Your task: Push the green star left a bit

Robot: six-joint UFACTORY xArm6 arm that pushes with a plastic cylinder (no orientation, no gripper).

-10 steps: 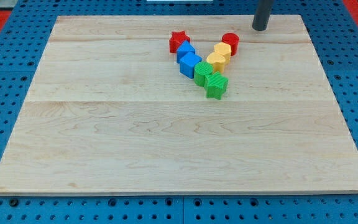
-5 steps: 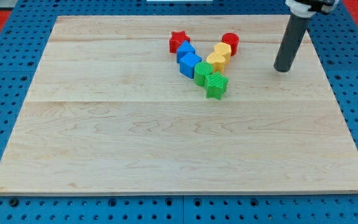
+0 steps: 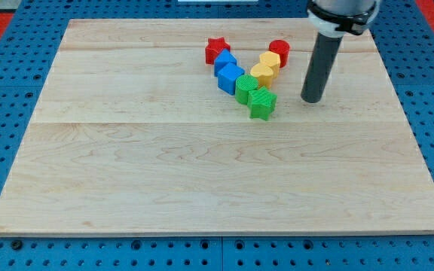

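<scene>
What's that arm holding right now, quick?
No jaws: the arm ends in a rod, holding nothing.
My tip rests on the board, to the view's right of the green star, not touching it.

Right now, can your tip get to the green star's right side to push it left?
Probably yes. My tip stands to the view's right of the green star, apart from it, with bare board between and no block in the way.
</scene>
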